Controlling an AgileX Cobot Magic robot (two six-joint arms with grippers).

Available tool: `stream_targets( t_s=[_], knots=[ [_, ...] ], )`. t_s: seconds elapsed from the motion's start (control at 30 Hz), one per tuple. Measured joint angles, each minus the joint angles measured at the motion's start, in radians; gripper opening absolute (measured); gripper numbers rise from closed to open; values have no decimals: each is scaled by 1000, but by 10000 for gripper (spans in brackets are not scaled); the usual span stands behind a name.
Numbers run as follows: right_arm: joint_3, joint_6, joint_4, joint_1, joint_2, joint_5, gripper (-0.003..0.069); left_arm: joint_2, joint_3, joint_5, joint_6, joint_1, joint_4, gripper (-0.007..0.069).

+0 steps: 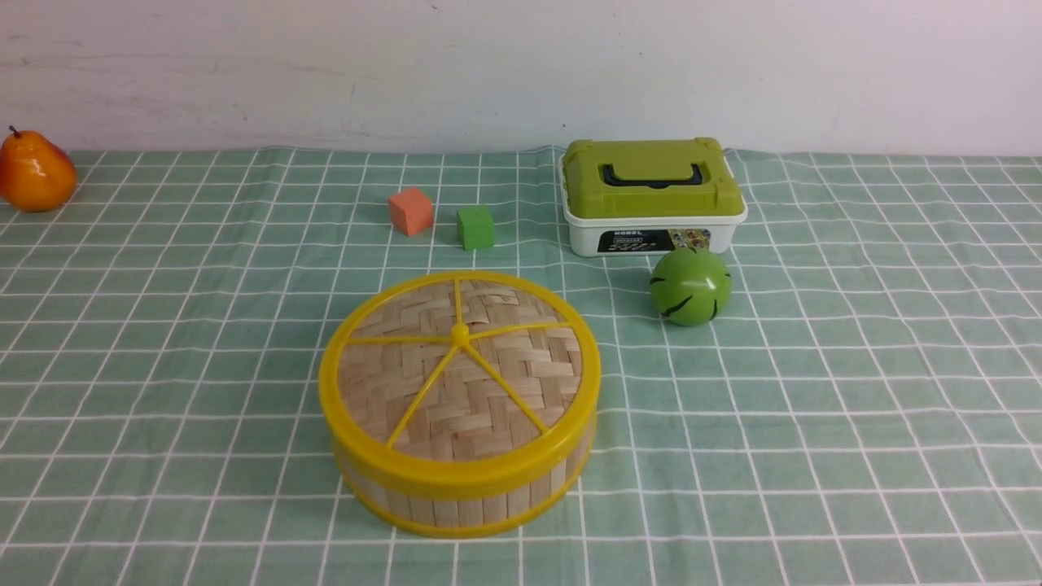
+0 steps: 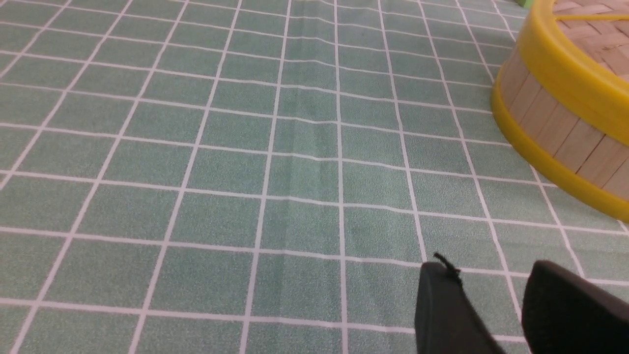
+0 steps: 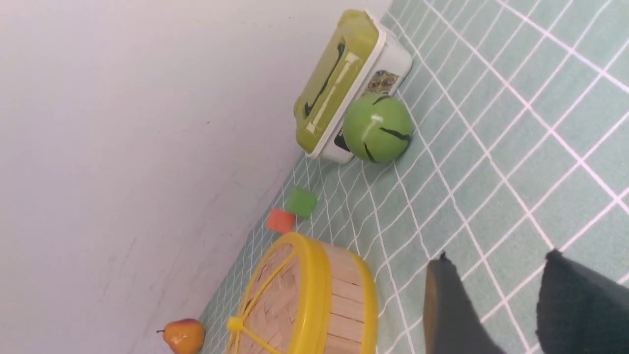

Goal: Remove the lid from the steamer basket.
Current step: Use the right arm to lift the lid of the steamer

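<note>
The steamer basket stands on the checked cloth near the front middle, its bamboo-strip wall between yellow rims. The lid, woven bamboo with yellow rim, spokes and centre knob, sits flat on it. Neither gripper shows in the front view. In the left wrist view my left gripper is open over bare cloth, with the basket and lid off to one side, apart from it. My right gripper is open too, only cloth between its fingers, a short way from the basket and lid.
A white box with a green top stands at the back, right of centre. A green ball lies just before it. An orange cube and a green cube sit behind the basket. A pear is far left by the wall.
</note>
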Motion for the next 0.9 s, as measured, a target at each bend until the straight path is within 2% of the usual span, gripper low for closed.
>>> stream_targets(
  t_s=[0.03,0.17,0.2,0.23,0.3,0.37,0.4,0.6,0.7,0.8,0.9],
  knots=[
    [0,-14,0,0,0,0,241,0,0,0,0,0,0,239],
    [-75,-268,0,0,8,8,223,0,0,0,0,0,0,239],
    [-84,-281,0,0,11,9,220,0,0,0,0,0,0,239],
    [-169,-385,-2,0,58,20,178,0,0,0,0,0,0,239],
    [-261,-473,-12,0,130,58,124,0,0,0,0,0,0,239],
    [-442,-605,-51,0,297,188,23,0,0,0,0,0,0,239],
    [-521,-654,-68,0,376,262,1,0,0,0,0,0,0,239],
    [-921,-896,-112,3,813,698,-20,0,0,0,0,0,0,239],
    [-1063,-927,-127,37,971,804,-10,0,0,0,0,0,0,239],
    [-1230,-903,-223,175,1175,862,-3,0,0,0,0,0,0,239],
    [-1366,-804,-380,319,1317,875,0,0,0,0,0,0,0,239]
  ],
)
